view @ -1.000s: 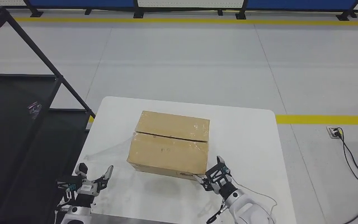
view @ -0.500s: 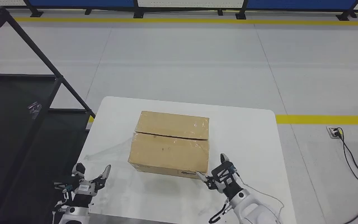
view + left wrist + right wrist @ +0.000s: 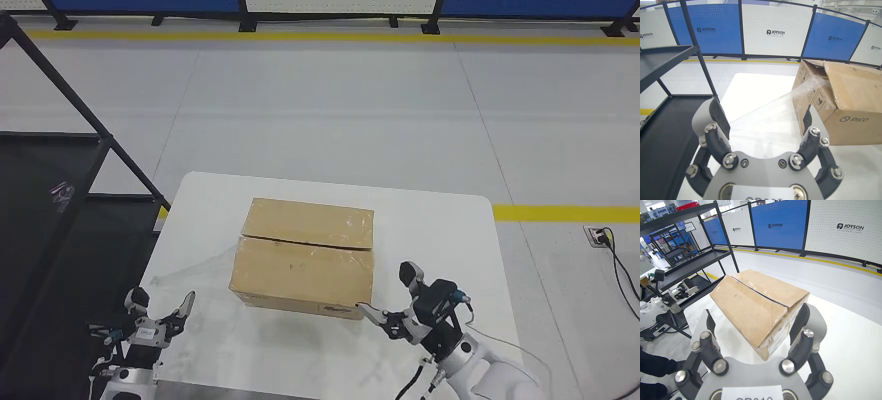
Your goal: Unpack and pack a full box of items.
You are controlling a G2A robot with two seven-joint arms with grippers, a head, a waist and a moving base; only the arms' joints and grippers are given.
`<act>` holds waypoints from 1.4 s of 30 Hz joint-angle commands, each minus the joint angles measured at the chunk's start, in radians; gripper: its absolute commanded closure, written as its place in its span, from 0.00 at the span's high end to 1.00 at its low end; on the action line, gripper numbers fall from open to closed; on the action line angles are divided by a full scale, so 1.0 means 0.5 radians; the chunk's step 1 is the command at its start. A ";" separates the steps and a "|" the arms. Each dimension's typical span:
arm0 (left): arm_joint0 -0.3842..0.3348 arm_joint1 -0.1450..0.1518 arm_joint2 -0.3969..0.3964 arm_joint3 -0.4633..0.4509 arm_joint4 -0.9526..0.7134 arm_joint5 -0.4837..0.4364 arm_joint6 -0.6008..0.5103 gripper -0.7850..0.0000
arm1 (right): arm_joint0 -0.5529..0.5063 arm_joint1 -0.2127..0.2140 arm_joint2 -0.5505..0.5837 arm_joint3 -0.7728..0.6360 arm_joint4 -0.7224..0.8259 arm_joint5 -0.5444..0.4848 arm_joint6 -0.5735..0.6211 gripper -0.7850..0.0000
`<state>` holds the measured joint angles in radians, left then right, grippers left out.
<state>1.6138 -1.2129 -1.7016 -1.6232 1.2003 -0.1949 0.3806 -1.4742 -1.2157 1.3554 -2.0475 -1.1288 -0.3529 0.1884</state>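
A brown cardboard box (image 3: pixel 305 260) lies in the middle of the white table (image 3: pixel 450 240), its top flaps down with a dark seam between them. A strip of clear tape (image 3: pixel 810 85) hangs loose from the box's left end. My right gripper (image 3: pixel 390 295) stands open at the box's near right corner, one finger in front of the box and one beside it. In the right wrist view the box (image 3: pixel 757 302) corner sits between the fingers (image 3: pixel 800 321), apart from them. My left gripper (image 3: pixel 158 315) is open near the table's front left edge, left of the box (image 3: pixel 848 91), holding nothing.
A black metal shelf rack (image 3: pixel 60 250) stands just left of the table, close to my left gripper (image 3: pixel 763 115). Bare table lies right of the box and along the front edge. Blue and white fence panels (image 3: pixel 772 32) close off the far floor.
My right gripper has shifted right along the box's front and turned to straddle its near right corner. My left gripper has stayed about where it was near the table's front left edge.
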 commanded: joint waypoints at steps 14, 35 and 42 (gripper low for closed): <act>-0.119 0.001 -0.016 -0.044 -0.181 -0.111 -0.140 1.00 | 0.463 -0.005 0.039 0.604 1.191 -0.254 0.515 1.00; -0.118 0.000 -0.028 -0.110 -0.186 -0.095 -0.210 1.00 | 1.016 -0.005 -0.158 1.279 2.040 -0.620 1.130 1.00; -0.109 0.000 -0.018 -0.186 -0.167 -0.127 -0.222 1.00 | 0.919 0.039 -0.116 1.090 2.229 -0.954 1.356 1.00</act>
<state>1.5588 -1.2128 -1.7114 -1.7099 1.1156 -0.2554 0.2703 -1.0056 -1.1997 1.2943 -1.4844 -0.0227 -0.8069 0.8489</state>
